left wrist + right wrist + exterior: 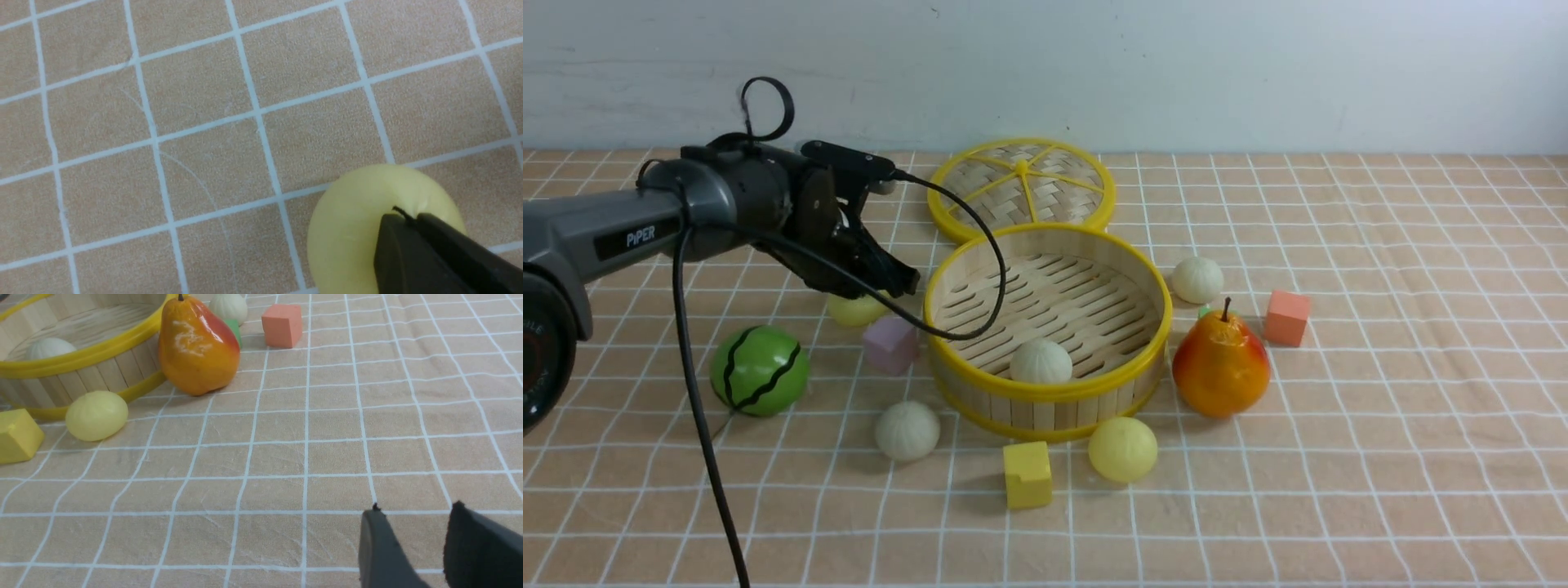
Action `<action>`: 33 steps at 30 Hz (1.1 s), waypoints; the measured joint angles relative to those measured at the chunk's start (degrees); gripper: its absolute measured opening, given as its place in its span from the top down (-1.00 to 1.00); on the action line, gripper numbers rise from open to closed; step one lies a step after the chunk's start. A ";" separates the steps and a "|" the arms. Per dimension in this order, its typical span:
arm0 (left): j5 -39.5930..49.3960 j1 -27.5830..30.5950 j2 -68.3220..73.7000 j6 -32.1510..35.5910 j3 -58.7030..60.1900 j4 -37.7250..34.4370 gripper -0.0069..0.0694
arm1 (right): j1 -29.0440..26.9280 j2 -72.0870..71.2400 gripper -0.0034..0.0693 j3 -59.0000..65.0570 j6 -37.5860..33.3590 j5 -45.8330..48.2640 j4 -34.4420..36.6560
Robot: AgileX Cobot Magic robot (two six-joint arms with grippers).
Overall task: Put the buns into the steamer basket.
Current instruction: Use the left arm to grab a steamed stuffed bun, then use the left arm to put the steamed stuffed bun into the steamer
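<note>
Jaws of the right gripper (414,510) stand apart above the cloth (286,457), holding nothing. Nearest us, a front yellow bun (1122,448) and a front white bun (907,429) lie just outside the steamer basket (1045,408). We see an inner white bun (1041,362) on its slats. Farther left, the left gripper (408,215), closed, pinches the gripped yellow bun (351,228). A far white bun (1197,279) lies on the cloth to the basket's right.
</note>
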 joint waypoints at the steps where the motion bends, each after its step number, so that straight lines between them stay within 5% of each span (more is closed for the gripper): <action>1: 1.59 0.00 -0.66 0.00 -0.75 -0.15 0.85 | 0.00 0.00 0.25 0.00 0.00 0.00 0.00; 15: 11.36 -9.65 -12.87 6.03 -2.77 -7.71 0.85 | 0.00 0.00 0.25 0.00 0.00 0.00 0.00; 26: 3.61 -11.93 -4.23 8.60 -2.77 -7.90 0.81 | 0.00 0.00 0.25 0.00 0.00 0.00 0.00; 29: 2.92 -11.91 -2.89 8.60 -2.77 -6.02 0.69 | 0.00 0.00 0.25 0.00 0.00 0.00 0.00; 32: 2.86 -11.91 -2.31 8.60 -2.77 -4.94 0.42 | 0.00 0.00 0.25 0.00 0.00 0.00 0.00; 33: 2.79 -11.91 -2.55 8.37 -2.77 -4.74 0.19 | 0.00 0.00 0.25 0.00 0.00 0.00 0.00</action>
